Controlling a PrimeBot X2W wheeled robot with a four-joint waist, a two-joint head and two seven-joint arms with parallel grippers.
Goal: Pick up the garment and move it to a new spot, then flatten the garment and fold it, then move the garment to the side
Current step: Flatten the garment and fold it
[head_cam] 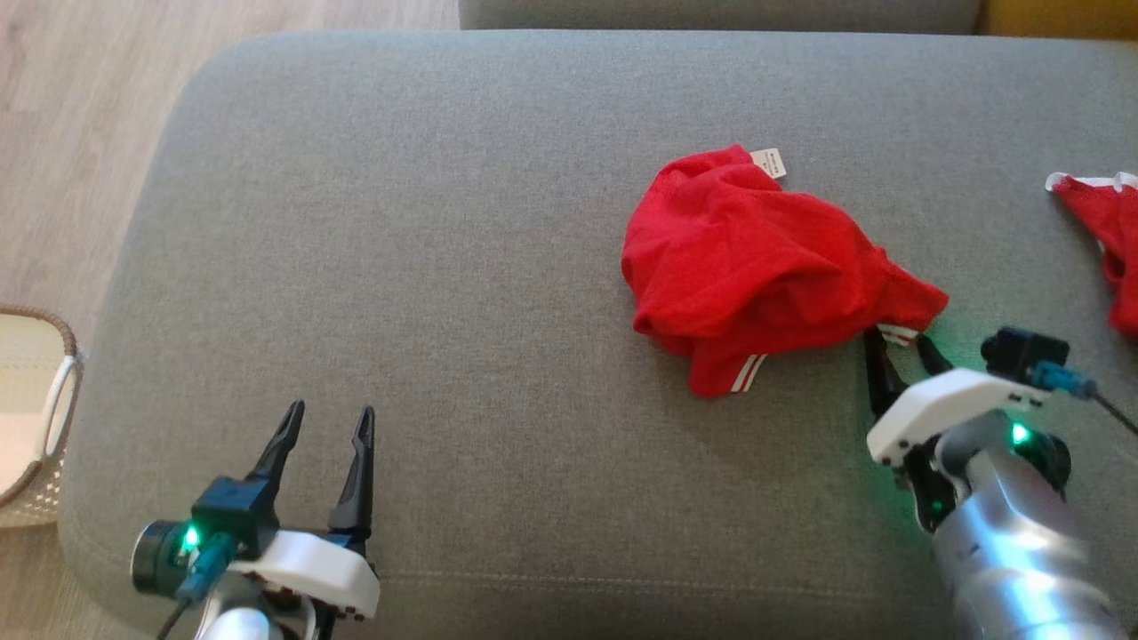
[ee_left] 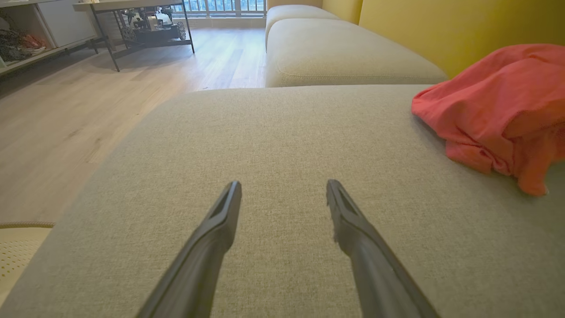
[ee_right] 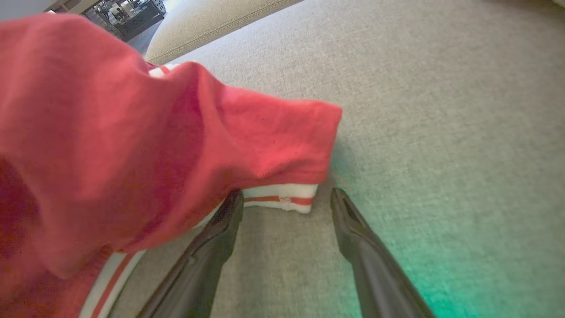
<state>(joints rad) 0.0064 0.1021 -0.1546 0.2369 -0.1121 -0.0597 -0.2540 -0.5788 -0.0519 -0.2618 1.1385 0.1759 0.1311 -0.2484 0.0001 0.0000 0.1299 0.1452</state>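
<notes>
In the head view, the red garment (head_cam: 756, 258) lies crumpled in a heap on the grey sofa cushion (head_cam: 444, 222), in the right half of it, with a white label (head_cam: 770, 163) showing at its far edge. The right gripper (head_cam: 898, 347) is at the near right corner of the heap, its two dark fingers spread wide, with the tips just at a white-and-red striped hem (head_cam: 896, 334); nothing is held between them. The left gripper (head_cam: 329, 411) is above the near left part of the cushion, well apart from the garment, with its fingers also wide apart and empty. Another red cloth (head_cam: 1107, 240) lies at the right edge, and a woven basket (head_cam: 36, 427) stands on the wooden floor (head_cam: 71, 133) beside the cushion. In the left wrist view, the left gripper (ee_left: 282, 187) points over bare cushion fabric (ee_left: 265, 141), wide open, and the garment (ee_left: 499, 106) is far to the right. Behind it there is a second cushion (ee_left: 344, 53). In the right wrist view, the right gripper (ee_right: 287, 194) is wide open and low over the cushion. The garment (ee_right: 132, 132) hangs over the left finger (ee_right: 220, 229), whose tip is touching the fabric or hidden under it; I cannot tell which. The striped hem (ee_right: 273, 194) lies just between the two tips.
</notes>
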